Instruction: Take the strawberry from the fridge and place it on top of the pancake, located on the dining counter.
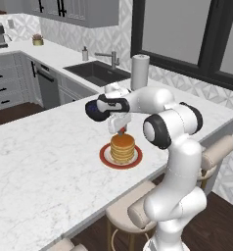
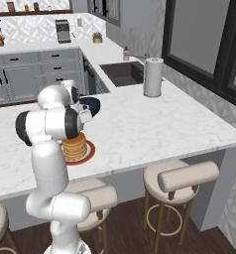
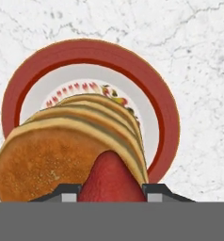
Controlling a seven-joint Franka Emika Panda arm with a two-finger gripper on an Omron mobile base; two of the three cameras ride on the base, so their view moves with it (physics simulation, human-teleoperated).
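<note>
My claw (image 1: 120, 130), clenched on the strawberry (image 3: 110, 179), hovers just above the pancake (image 1: 122, 147); I should centre over the stack, lower gently, then release.

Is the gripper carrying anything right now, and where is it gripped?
Yes: the gripper is shut on the strawberry, pinched by its sides between the two fingertips, just above the pancake stack.

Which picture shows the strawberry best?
The hand view: the strawberry looms big and red between the end effector's fingertips, over the pancake. The left base view shows it as a tiny red speck above the stack. In the right base view the arm hides it.
</note>
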